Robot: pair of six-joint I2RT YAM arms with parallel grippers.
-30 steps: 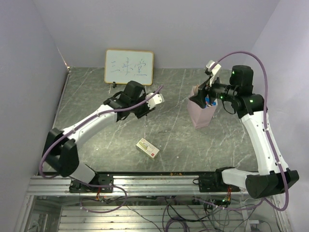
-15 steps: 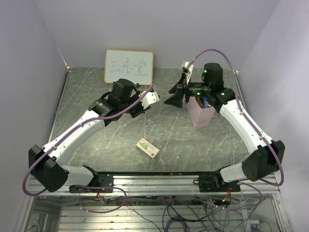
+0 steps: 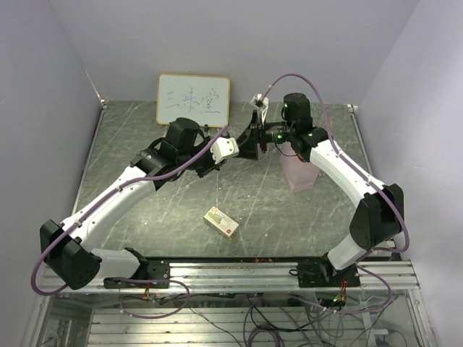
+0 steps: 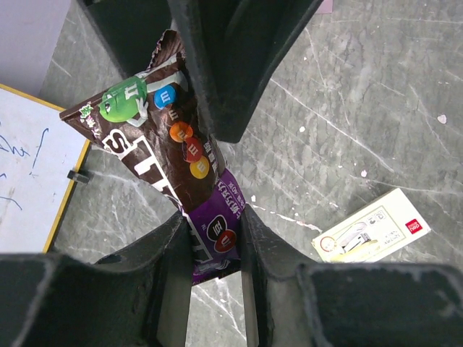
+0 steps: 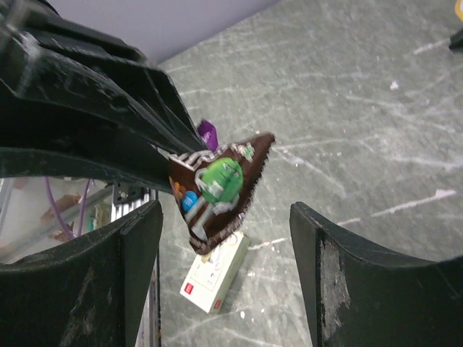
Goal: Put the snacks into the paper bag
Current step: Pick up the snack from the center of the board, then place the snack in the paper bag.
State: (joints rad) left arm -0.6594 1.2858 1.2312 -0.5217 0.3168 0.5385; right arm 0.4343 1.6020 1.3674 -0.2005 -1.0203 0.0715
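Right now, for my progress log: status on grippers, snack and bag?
Left gripper shut on brown candy packet, above table. Right gripper open at packet's free end. Paper bag upright beside right arm. White box lies apart.

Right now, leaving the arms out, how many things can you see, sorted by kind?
Snack packet: 1, a brown and purple packet, in the left gripper
Paper bag: 1, contents hidden from here
White board: 1
Small white box: 1
Total: 4
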